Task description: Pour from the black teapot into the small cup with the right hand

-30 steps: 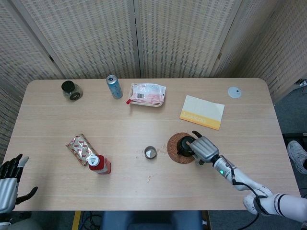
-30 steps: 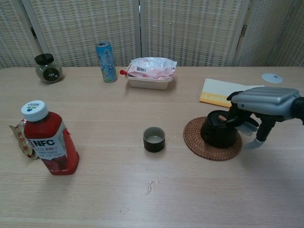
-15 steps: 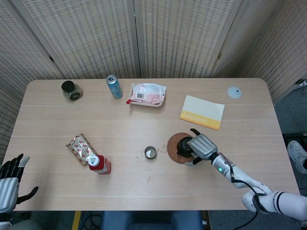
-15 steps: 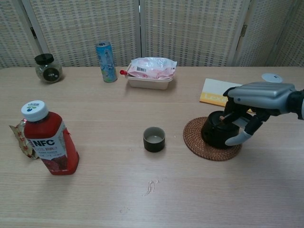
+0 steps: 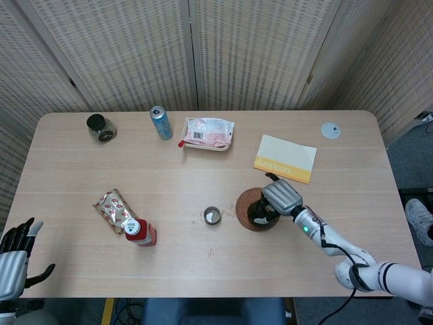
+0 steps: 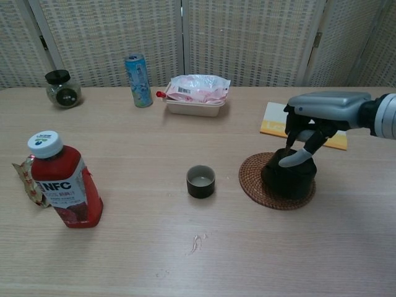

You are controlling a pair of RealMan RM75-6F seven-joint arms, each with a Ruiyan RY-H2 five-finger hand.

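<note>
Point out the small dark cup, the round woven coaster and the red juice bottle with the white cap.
small dark cup [image 6: 200, 181], chest view, on its front wall.
round woven coaster [image 6: 251, 179], chest view, on its bare left edge.
red juice bottle [image 6: 65, 189], chest view, on its label.

A staged lab corner: wooden table [image 5: 203, 176] ringed by woven folding screens [image 5: 135, 54].

The head view looks steeply down from high above, taking in the whole tabletop [image 5: 203, 169] and the woven screen [image 5: 203, 54] behind it. The chest view sits low at the near edge, tilted down over the tabletop toward that screen, much closer in. Both share the small cup [image 5: 212, 215] and red bottle [image 6: 62, 182].
</note>
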